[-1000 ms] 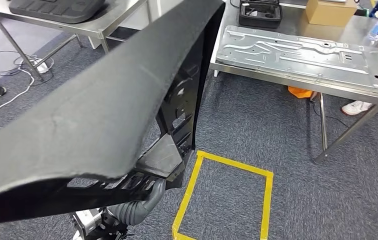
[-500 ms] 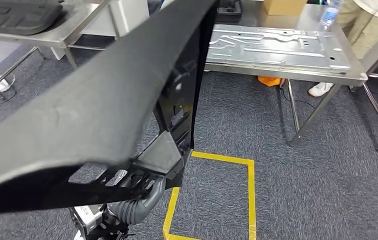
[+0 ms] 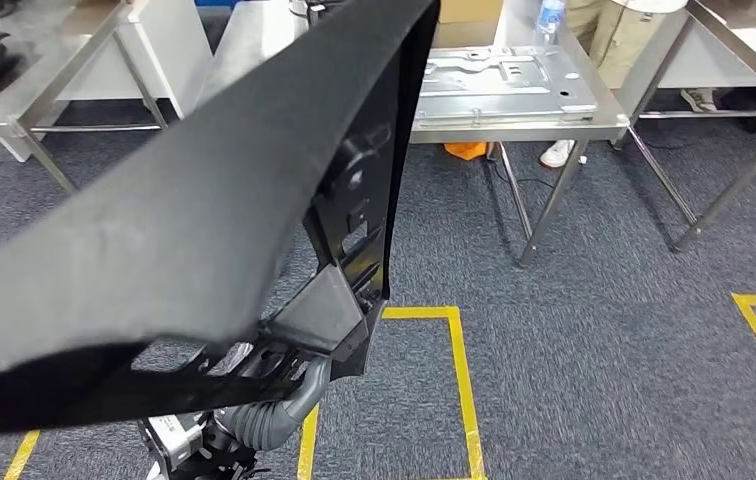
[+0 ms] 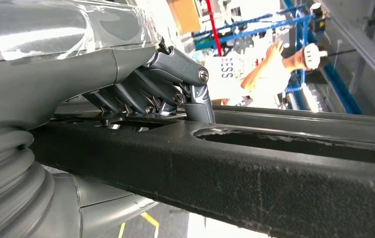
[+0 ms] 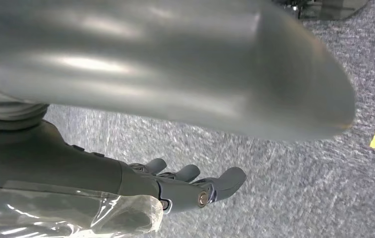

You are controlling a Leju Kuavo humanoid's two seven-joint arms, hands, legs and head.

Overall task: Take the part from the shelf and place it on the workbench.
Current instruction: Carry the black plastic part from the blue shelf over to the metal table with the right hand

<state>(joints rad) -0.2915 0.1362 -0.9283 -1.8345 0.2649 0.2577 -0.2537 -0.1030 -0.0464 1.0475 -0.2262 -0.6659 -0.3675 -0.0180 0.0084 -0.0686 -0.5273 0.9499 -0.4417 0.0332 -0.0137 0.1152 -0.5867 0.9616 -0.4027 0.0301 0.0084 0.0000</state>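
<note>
Part: a large black part [image 3: 184, 210], felt-faced on top and ribbed plastic beneath, is carried raised in front of the robot and tilted, spanning the head view from the lower left to the top centre.
Part location: it is held in the air above the grey carpet [image 3: 604, 330], clear of the workbench [image 3: 514, 128], which stands ahead of it.
Left hand: the left hand [image 4: 156, 84] is clasped on the part's black plastic frame [image 4: 255, 168]; in the left wrist view the fingers [image 4: 195, 101] are seen hooked over the frame's edge beside an oblong cut-out. In the head view the grey ribbed wrist cover is seen under the part's lower end.
Right hand: the right hand [image 5: 185, 186] is seen in the right wrist view with fingers extended and slightly apart, nothing in it, over the carpet.
Workbench: a steel-topped table on angled legs, with a flat pressed metal panel [image 3: 499, 80] lying on its top.
Workbench, other items: a cardboard box [image 3: 469, 12] and a clear bottle [image 3: 550, 15] are seen at its far edge.
Floor marks: yellow tape [image 3: 462, 370] is laid in rectangles on the carpet, one below the part and another at the right edge.
Person: trouser legs and a white shoe [image 3: 557, 152] are seen behind the workbench.
Side table: a second steel table [image 3: 44, 70] stands at the upper left.
</note>
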